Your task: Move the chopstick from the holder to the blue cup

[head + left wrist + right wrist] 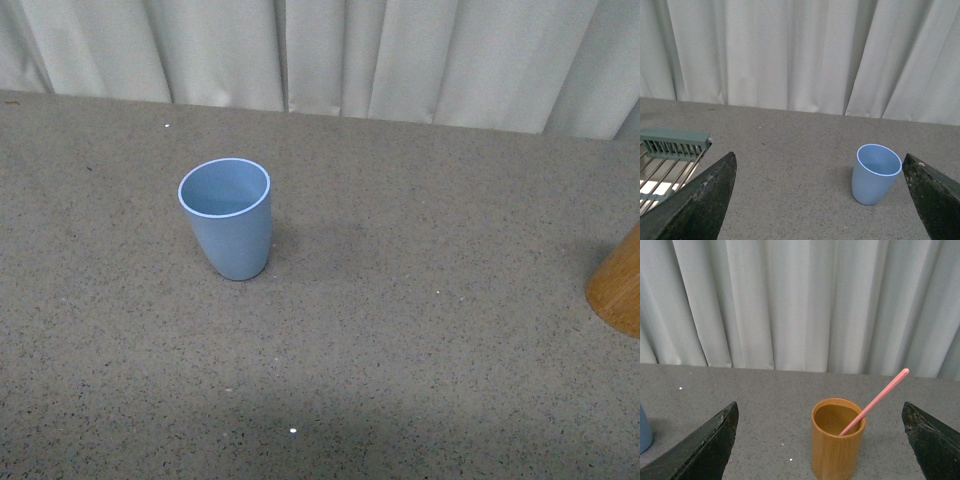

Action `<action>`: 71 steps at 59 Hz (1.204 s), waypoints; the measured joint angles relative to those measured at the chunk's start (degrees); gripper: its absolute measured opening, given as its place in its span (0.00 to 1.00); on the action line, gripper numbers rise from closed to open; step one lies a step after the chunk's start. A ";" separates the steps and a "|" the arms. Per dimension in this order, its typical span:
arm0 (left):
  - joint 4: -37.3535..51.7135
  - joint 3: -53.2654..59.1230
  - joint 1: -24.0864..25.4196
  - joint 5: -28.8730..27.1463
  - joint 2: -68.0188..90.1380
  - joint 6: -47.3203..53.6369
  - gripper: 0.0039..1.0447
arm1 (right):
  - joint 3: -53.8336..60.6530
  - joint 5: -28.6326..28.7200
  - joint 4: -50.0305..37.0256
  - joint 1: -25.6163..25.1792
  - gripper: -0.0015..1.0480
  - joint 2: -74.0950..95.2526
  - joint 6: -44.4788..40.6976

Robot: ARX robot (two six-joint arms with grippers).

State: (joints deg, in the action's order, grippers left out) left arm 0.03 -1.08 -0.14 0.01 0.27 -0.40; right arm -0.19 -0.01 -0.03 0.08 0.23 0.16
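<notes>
The right tool (819, 406) and left tool (818, 156) both gaped empty; the pink chopstick (875, 401) leaned inside the holder (836, 445), with the blue cup (227, 218) well apart from it. Pinching that slim, tilted stick off-centre risked toppling the holder.

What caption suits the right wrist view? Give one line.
Open right pincer faces a wooden holder with one pink chopstick leaning inside, curtain behind.

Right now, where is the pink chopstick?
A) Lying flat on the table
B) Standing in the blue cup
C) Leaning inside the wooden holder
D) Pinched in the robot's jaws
C: the pink chopstick leans against the rim of the wooden holder with its lower end inside, while the blue cup has nothing in it.
</notes>
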 joint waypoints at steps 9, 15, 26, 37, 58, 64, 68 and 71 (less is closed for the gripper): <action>0.00 0.00 0.00 0.00 0.00 0.00 0.94 | 0.00 0.00 0.00 0.00 0.91 0.00 0.00; 0.00 0.00 0.00 0.00 0.00 0.00 0.94 | 0.02 0.00 0.00 0.00 0.91 0.00 0.00; 0.00 0.00 0.00 0.00 0.00 0.00 0.94 | 0.00 0.00 0.00 0.00 0.91 0.00 0.00; 0.00 0.00 0.00 0.00 0.00 0.00 0.94 | 0.02 0.00 0.00 0.00 0.91 0.00 0.00; 0.00 0.00 0.00 0.00 0.00 0.00 0.94 | 0.00 0.00 0.00 0.00 0.91 0.00 0.00; -5.46 -2.05 2.73 9.40 2.89 -2.01 0.94 | 0.02 -0.04 0.00 0.00 0.91 0.00 0.00; -14.08 -6.43 7.08 24.65 14.19 -7.61 0.94 | 0.02 0.09 0.00 -0.04 0.91 0.00 -0.02; -12.50 -7.23 6.60 31.23 21.66 -12.74 0.94 | 0.00 0.11 0.00 -0.02 0.91 0.00 -0.02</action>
State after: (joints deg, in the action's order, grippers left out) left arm -12.47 -8.32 6.46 31.24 21.93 -13.15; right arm -0.19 0.10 -0.03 0.05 0.23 0.14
